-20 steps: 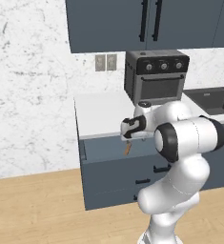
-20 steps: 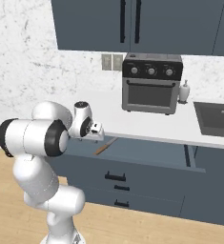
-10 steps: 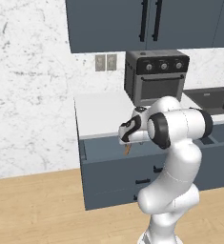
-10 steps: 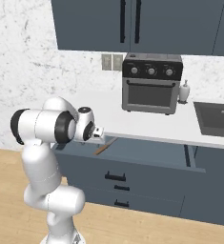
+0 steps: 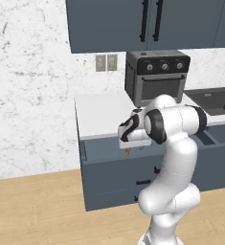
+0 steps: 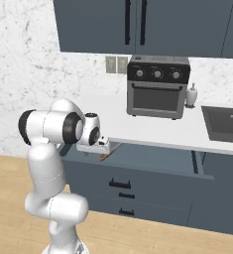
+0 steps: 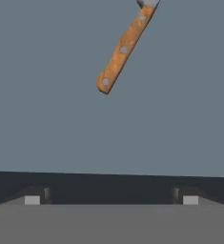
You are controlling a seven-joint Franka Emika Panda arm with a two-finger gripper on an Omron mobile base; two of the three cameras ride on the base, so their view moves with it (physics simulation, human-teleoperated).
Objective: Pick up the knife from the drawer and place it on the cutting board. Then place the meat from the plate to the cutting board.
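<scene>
The white arm's two-finger pincer (image 7: 111, 198) is hanging with its jaws spread wide and nothing between them, its two small dark tips (image 7: 32, 199) rising at the bottom of the hand view, apart from everything below. Above them in that view the pale grey floor of the wide, shallow, dark blue-grey drawer (image 7: 61, 124) is stretching out bare, and the kitchen knife with the light tan riveted wooden handle (image 7: 124, 48) is lying slanted near the top edge, right of centre, with just the start of its grey blade cut off by the frame. In the left base view the pincer (image 5: 133, 142) is sitting at mid-frame over the open drawer (image 5: 102, 150); in the right base view it (image 6: 94, 146) is at centre left, with the handle (image 6: 108, 152) poking out just beside it. The likely trouble, as I judge it, is a descent from here closing on bare drawer floor, since the handle is lying off towards the top of the hand view, not between the tips. The jaw line is also sitting askew to the slanted handle, so a squeeze could skid the knife away or pinch the blade. The drawer's front wall (image 6: 138, 181) and the white worktop (image 6: 152, 130) overhanging its back are crowding the hand, risking a knock.
</scene>
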